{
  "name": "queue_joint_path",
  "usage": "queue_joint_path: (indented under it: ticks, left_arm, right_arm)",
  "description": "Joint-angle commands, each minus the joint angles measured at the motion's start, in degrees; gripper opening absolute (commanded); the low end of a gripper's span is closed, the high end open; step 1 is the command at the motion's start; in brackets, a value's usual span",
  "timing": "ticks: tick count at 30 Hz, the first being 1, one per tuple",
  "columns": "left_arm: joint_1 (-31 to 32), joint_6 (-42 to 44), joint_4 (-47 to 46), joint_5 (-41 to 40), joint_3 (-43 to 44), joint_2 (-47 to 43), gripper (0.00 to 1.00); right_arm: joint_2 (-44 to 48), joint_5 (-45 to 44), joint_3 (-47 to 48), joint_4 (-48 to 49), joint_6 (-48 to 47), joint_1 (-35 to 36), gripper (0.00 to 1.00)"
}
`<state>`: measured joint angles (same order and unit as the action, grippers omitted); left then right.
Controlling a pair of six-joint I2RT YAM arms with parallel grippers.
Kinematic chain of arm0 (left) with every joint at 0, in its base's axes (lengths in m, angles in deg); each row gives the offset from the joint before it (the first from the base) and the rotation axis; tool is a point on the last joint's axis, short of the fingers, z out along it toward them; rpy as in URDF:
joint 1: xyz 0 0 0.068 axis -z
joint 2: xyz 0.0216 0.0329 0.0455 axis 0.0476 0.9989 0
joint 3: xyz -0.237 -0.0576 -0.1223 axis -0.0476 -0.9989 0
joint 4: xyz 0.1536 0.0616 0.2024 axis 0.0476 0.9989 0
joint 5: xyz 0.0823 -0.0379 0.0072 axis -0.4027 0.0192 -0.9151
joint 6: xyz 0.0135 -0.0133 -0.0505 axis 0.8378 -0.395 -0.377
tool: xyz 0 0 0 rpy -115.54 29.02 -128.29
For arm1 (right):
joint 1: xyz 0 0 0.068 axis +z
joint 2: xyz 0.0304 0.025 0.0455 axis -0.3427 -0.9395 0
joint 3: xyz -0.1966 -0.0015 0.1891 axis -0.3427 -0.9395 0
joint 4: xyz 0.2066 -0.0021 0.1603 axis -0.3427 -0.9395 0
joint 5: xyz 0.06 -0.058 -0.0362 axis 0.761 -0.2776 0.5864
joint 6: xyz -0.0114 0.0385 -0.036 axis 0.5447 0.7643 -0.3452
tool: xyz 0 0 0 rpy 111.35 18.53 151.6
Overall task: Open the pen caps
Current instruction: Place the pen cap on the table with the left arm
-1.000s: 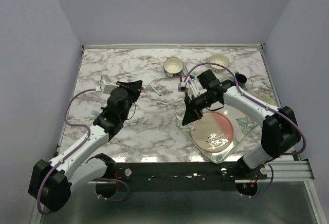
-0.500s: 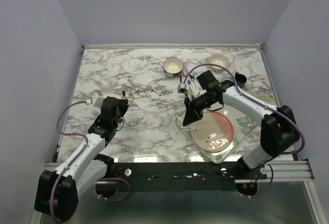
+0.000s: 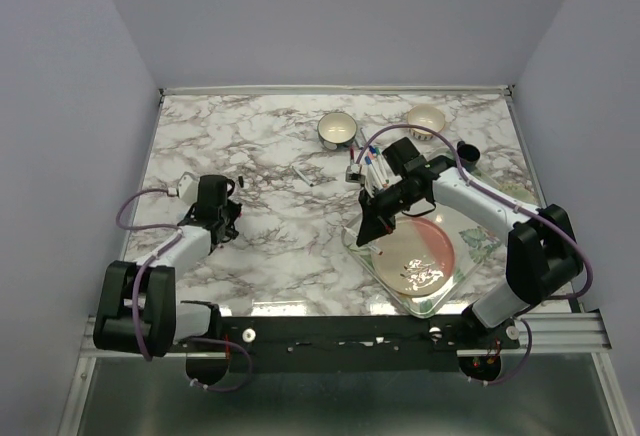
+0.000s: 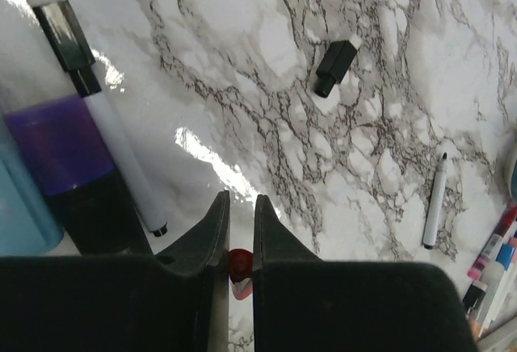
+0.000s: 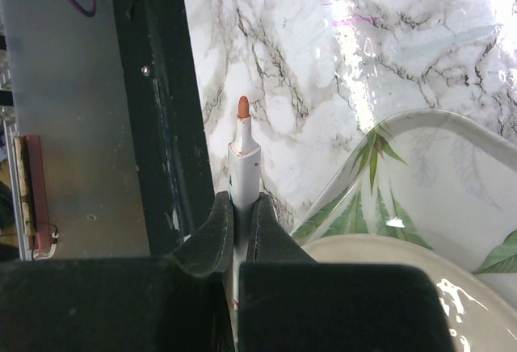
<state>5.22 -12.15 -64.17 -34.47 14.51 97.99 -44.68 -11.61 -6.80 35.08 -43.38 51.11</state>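
My left gripper (image 4: pixel 240 199) is shut on a small red cap (image 4: pixel 239 265) and sits low over the table's left side in the top view (image 3: pixel 226 216). My right gripper (image 5: pixel 240 199) is shut on a white pen barrel (image 5: pixel 242 158) with its red tip bare, above the tray's near-left corner (image 3: pixel 372 228). A loose black cap (image 4: pixel 335 68) lies on the marble ahead of the left gripper (image 3: pixel 240 182). An uncapped white pen (image 4: pixel 435 211) lies further right. A black-capped white pen (image 4: pixel 105 118) lies at the left. Several capped pens (image 3: pixel 365 168) are bunched mid-table.
A leaf-patterned tray (image 3: pixel 365 256) holds a pink plate (image 3: pixel 440 241) at the front right. Two bowls (image 3: pixel 337 129) (image 3: pixel 427 116) and a small dark cup (image 3: pixel 468 152) stand at the back. Purple (image 4: pixel 56 142) and blue (image 4: pixel 24 207) objects lie beside the left gripper.
My left arm has pulled back to the left and toward the near edge, with its gripper kept shut. The right arm and its pen have not moved.
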Motion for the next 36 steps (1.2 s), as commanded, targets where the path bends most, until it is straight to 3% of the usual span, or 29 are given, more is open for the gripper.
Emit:
queue_joint_path:
  ticks: [1, 9, 18, 22, 30, 36]
  left_arm:
    - [-3.2, 2.5, -1.7, 1.7, 5.3, 6.3, 0.05]
    - [-5.7, 2.5, -0.7, 4.4, 14.8, 19.0, 0.16]
    - [-7.0, 3.1, 0.7, 4.2, 19.2, 23.9, 0.33]
    - [-7.2, 3.2, 0.7, 4.1, 18.9, 24.1, 0.42]
    - [-7.5, 3.8, 2.5, 3.5, 18.9, 20.2, 0.47]
    - [-9.3, 6.8, 3.6, 3.3, 17.4, 9.0, 0.67]
  right_arm:
    - [-0.7, -0.7, 0.2, -1.2, -0.8, 0.5, 0.01]
    - [-0.6, -0.6, 0.4, -1.3, -0.8, 0.4, 0.01]
    - [-0.4, -0.5, 0.7, -1.7, -1.0, 0.4, 0.01]
    - [-0.2, -0.5, 0.7, -1.8, -1.0, 0.3, 0.01]
    - [0.0, -1.5, 0.7, -1.5, -1.2, 0.4, 0.00]
    - [0.9, -4.6, 0.8, 0.6, -0.6, 0.4, 0.01]
